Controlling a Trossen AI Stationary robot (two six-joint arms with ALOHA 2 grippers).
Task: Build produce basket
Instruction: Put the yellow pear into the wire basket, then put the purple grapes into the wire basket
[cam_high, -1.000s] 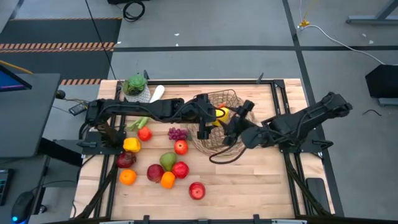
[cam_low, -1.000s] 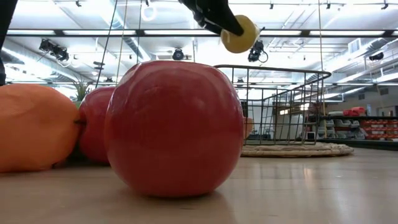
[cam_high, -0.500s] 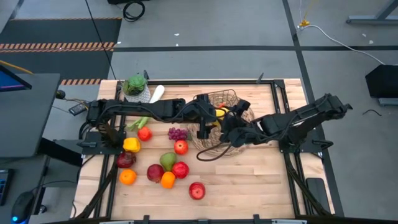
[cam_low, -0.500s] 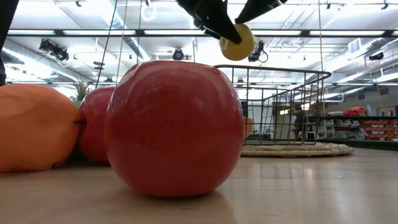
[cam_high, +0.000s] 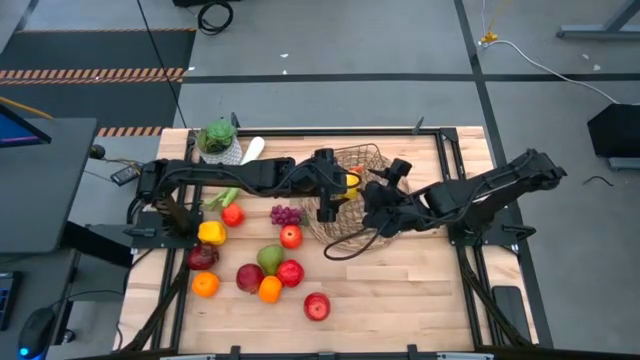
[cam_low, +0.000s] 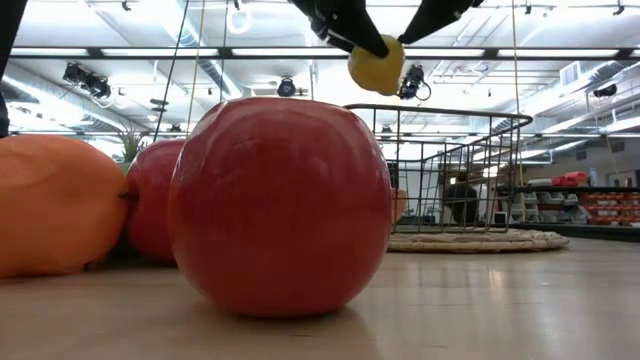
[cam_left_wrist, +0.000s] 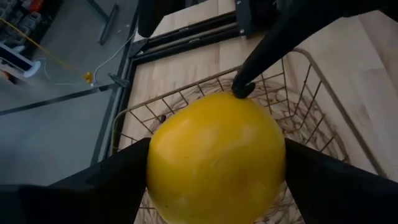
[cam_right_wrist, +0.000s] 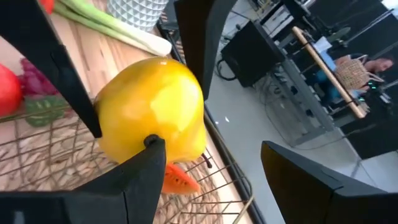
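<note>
Left gripper (cam_high: 345, 184) hangs above the wire basket (cam_high: 372, 157), its two fingers clamped on a yellow pepper (cam_left_wrist: 216, 155) held clear of the basket floor. Right gripper (cam_high: 378, 197) reaches in from the right with its fingers spread apart; one fingertip (cam_right_wrist: 152, 142) touches the pepper's side, and nothing is gripped between them.

One basket stands right of the table's middle, and through its wire wall an orange carrot (cam_right_wrist: 180, 178) shows lying inside. On the wooden table (cam_high: 420, 300) to its left I count three red apples (cam_high: 291, 237), two dark red fruits (cam_high: 202, 257), two oranges (cam_high: 205, 285), one green pear (cam_high: 269, 259), one bunch of purple grapes (cam_high: 285, 214), one small red fruit (cam_high: 233, 215), one more yellow pepper (cam_high: 211, 233) and one leek (cam_high: 251, 151) at the far edge beside a potted plant (cam_high: 218, 138).

Both arms crowd over the basket. The table's near right quarter lies bare, and the fruit cluster reaches close to the basket's left rim.
</note>
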